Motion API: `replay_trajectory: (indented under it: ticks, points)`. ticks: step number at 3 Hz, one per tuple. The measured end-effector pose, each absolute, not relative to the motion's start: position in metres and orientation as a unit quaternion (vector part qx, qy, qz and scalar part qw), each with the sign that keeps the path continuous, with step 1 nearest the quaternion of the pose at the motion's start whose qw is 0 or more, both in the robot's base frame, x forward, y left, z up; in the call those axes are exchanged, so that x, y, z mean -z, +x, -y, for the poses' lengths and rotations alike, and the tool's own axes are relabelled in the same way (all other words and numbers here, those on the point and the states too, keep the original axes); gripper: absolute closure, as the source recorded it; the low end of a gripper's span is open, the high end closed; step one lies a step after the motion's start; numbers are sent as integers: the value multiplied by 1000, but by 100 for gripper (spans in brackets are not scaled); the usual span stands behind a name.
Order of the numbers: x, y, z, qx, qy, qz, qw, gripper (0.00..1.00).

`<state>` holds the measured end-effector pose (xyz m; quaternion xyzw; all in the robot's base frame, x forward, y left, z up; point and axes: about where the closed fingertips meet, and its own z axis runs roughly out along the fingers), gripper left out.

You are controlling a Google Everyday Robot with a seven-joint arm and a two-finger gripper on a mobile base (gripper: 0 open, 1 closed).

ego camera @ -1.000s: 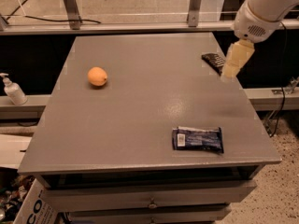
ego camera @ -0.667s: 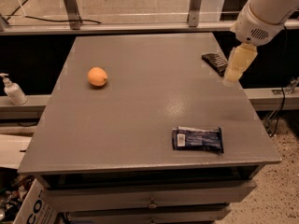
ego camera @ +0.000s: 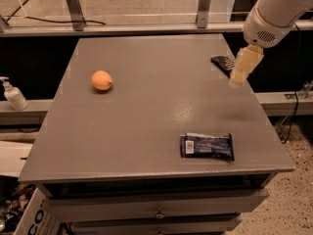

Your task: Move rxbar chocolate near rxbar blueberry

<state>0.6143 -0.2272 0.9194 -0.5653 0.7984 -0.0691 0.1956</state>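
The chocolate bar (ego camera: 222, 61), in a dark wrapper, lies flat at the table's far right edge. Its long axis runs roughly left to right on a slight slant, and its right end is hidden behind my gripper (ego camera: 239, 76). The gripper hangs just right of the bar, seemingly above it, pointing down; I cannot tell whether it is apart or together. I judge I must shift left and descend. The blueberry bar (ego camera: 207, 146), in a blue wrapper, lies well apart near the front edge. An orange (ego camera: 101, 80) sits far left on the grey table (ego camera: 146, 121)
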Motion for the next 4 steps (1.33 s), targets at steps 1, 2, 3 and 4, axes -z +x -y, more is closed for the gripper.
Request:
replay_trajectory:
  ticks: [1,2,3,4]
  points:
    - [-916,638,238,85,-509,-830,212,0]
    - [-908,661,253,88,-449,-864,208,0]
    - [-892,679,265,75,-402,-894,183,0]
    - [-878,694,269,56,-371,-914,156,0]
